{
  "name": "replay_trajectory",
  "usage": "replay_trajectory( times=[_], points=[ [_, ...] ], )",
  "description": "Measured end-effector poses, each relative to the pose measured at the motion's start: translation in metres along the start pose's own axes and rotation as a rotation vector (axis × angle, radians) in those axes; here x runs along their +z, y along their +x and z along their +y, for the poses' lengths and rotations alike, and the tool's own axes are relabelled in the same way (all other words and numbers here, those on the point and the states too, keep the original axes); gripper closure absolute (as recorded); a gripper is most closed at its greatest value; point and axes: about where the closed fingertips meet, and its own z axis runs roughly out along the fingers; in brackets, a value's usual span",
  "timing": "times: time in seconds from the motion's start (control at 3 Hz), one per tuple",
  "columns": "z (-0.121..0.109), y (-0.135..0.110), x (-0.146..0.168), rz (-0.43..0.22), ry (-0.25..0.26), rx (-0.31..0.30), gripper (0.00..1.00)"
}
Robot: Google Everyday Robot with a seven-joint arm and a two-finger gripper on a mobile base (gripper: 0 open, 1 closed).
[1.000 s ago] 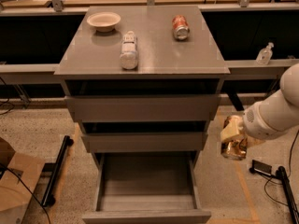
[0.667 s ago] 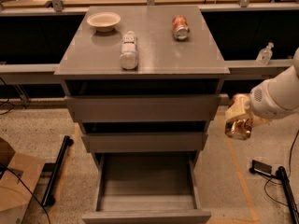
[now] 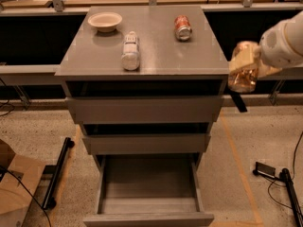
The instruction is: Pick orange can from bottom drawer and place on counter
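Observation:
My gripper (image 3: 244, 66) is at the right of the cabinet, level with the counter's front edge, shut on the orange can (image 3: 243, 79), a shiny bronze-orange can held upright in the air. The can hangs just off the right side of the counter (image 3: 161, 53), a glossy grey slab. The bottom drawer (image 3: 148, 203) is pulled open at the lower middle, and its grey floor is bare.
On the counter lie a red-and-white can (image 3: 182, 27) at the back right, a white plastic bottle (image 3: 130, 51) on its side in the middle, and a beige bowl (image 3: 105, 21) at the back left. A cardboard box (image 3: 14, 190) sits on the floor at left; cables and a stand (image 3: 277, 178) at right.
My gripper has risen with the orange can from beside the middle drawer to counter height, staying at the cabinet's right side.

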Motion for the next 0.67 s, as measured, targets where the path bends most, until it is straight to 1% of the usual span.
replay_trajectory(
  times=[0.33, 0.67],
  points=[
    [0.006, -0.0162, -0.0134, -0.04, -0.006, -0.009, 1.0],
    [0.006, -0.0162, -0.0134, -0.04, -0.006, -0.009, 1.0]
  ],
)
